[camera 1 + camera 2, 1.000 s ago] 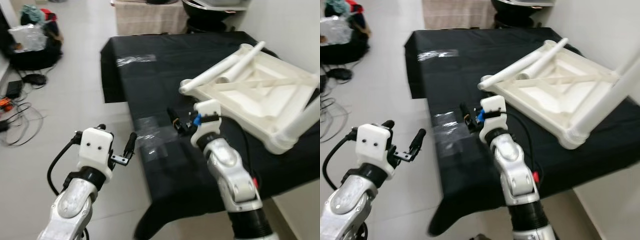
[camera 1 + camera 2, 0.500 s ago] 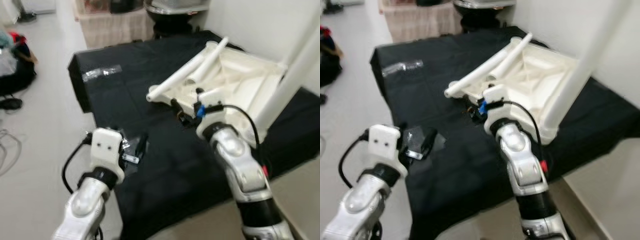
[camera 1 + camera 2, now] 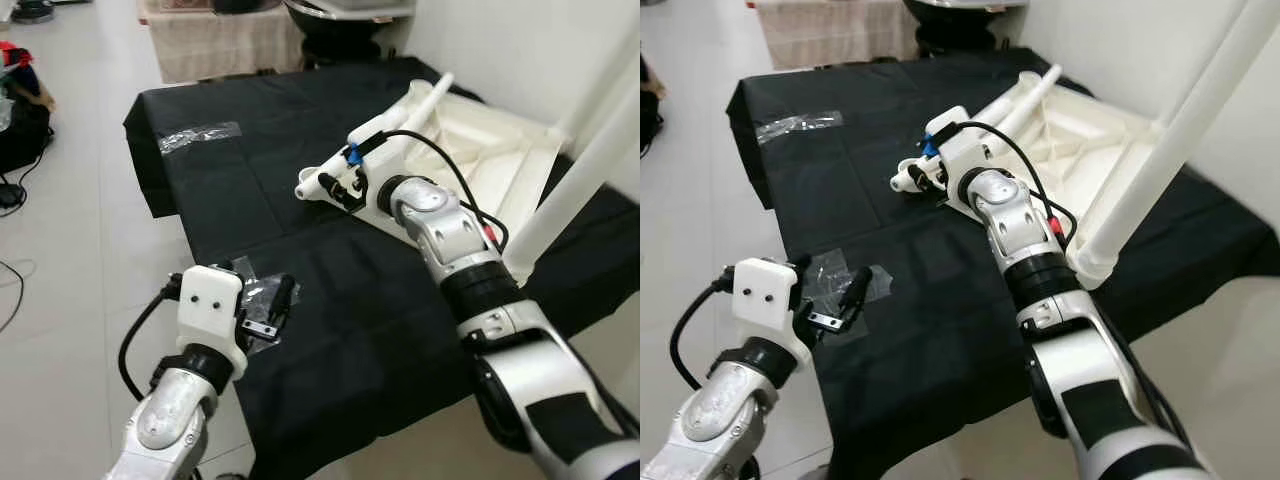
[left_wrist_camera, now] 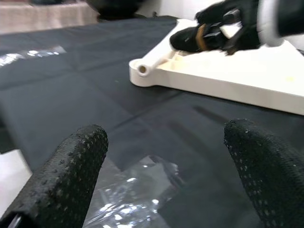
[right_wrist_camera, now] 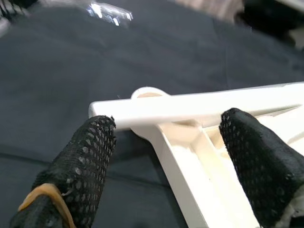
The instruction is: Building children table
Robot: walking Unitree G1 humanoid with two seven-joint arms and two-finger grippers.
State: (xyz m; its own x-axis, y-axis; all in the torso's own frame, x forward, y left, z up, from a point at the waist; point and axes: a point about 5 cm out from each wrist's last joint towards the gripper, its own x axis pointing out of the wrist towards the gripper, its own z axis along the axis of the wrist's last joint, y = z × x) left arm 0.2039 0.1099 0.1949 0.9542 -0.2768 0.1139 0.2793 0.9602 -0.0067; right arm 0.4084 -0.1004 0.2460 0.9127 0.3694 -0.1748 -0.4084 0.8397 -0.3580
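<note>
No readable text, label, brand, number or sign appears in any of the views.
</note>
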